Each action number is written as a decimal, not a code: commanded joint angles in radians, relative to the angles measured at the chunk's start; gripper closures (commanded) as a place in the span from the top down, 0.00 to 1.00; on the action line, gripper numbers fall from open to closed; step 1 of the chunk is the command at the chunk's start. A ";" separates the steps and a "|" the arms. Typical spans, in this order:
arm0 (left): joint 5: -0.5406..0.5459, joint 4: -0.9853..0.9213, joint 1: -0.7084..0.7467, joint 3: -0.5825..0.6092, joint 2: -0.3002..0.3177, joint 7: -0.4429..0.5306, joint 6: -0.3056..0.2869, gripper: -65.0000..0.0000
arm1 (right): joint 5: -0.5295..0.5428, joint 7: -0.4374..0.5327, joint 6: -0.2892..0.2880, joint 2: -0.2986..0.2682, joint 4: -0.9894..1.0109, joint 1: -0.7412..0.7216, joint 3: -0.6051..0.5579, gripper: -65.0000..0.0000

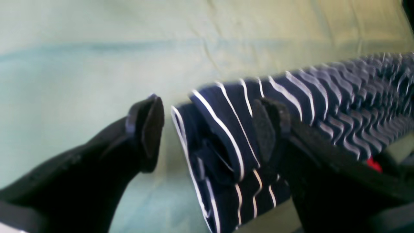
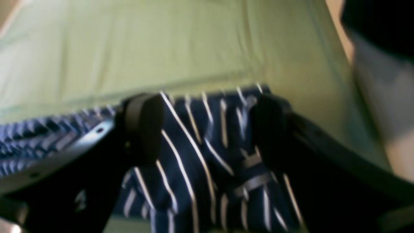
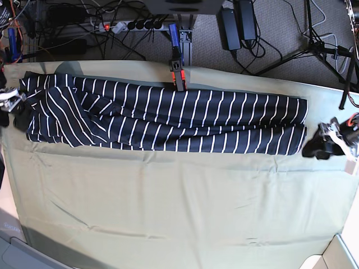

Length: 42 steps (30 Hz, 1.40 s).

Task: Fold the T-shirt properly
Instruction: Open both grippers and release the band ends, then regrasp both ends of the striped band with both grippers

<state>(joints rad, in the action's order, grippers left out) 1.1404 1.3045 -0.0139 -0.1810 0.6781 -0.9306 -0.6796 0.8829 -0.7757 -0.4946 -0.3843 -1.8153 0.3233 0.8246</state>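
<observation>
Striped shirt (image 3: 179, 119) in a long band across upper frame, both arms' fingers (image 1: 147, 134) (image 2: 145, 129) spread at its ends

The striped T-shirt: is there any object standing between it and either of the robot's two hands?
Nothing visible stands in the way. The left hand is open, with the shirt showing between its fingers. The right hand is open too, also with shirt cloth showing between its fingers.

Base view high, facing down across the whole table cloth (image 3: 168, 207); close wrist views, one at either shirt (image 3: 185, 117) end.
</observation>
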 commanded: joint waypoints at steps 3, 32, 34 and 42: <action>0.054 0.015 -0.017 -0.065 0.018 0.022 -0.019 0.70 | 0.032 0.015 -0.072 -0.017 -0.023 -0.035 -0.015 0.31; -0.006 0.076 -0.013 -0.027 -0.142 -0.006 -0.019 0.00 | -0.370 0.261 -0.070 -0.017 0.281 -0.135 -0.462 0.00; -0.044 0.076 -0.013 -0.019 -0.149 0.003 -0.019 0.00 | -0.371 0.263 -0.071 -0.017 0.295 -0.145 -0.462 0.00; -0.237 0.075 0.035 0.037 -0.148 0.108 -0.019 0.00 | -0.371 0.260 -0.070 -0.017 0.331 -0.185 -0.462 0.00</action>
<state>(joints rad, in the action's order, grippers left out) 0.8848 1.3632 0.0391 -0.1356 0.5121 -0.8471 -0.6804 0.5007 -0.5385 -0.4942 -0.3847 -1.4704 0.1497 0.3565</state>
